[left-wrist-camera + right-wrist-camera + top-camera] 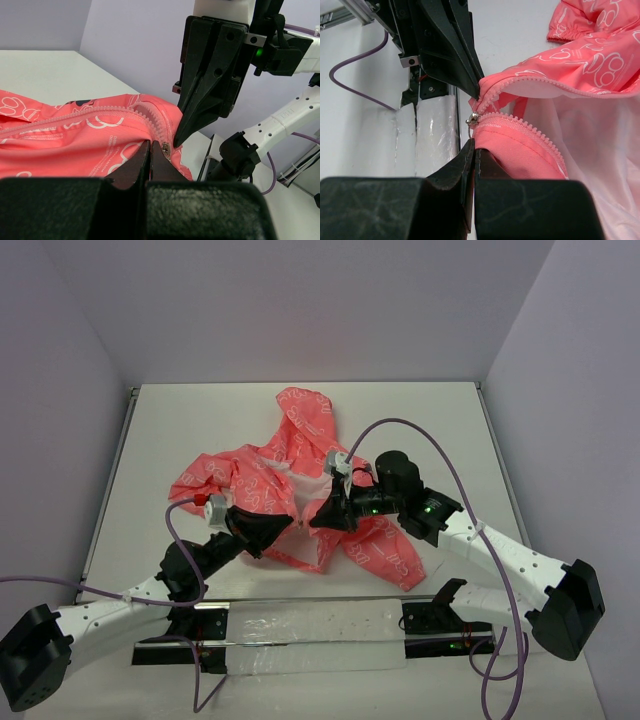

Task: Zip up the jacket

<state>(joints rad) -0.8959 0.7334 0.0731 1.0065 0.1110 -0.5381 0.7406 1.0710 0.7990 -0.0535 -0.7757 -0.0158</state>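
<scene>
The coral-pink jacket [300, 430] lies open on the white table [200, 420], hood away from me, pale lining showing. Both grippers meet at its lower front edge. My left gripper [288, 527] is shut on the bottom end of one zipper edge; in the left wrist view its tips [150, 149] pinch the fabric [75, 145] beside the metal slider [166, 149]. My right gripper [316, 519] is shut on the other zipper edge; in the right wrist view its tips [474, 148] close just under the slider [472, 119], with the toothed edges [530, 132] spreading apart beyond it.
A metal rail with clear plastic film [320, 625] runs along the table's near edge. Purple cables [400, 425] loop over the arms. Pale walls [60, 390] enclose the table on three sides.
</scene>
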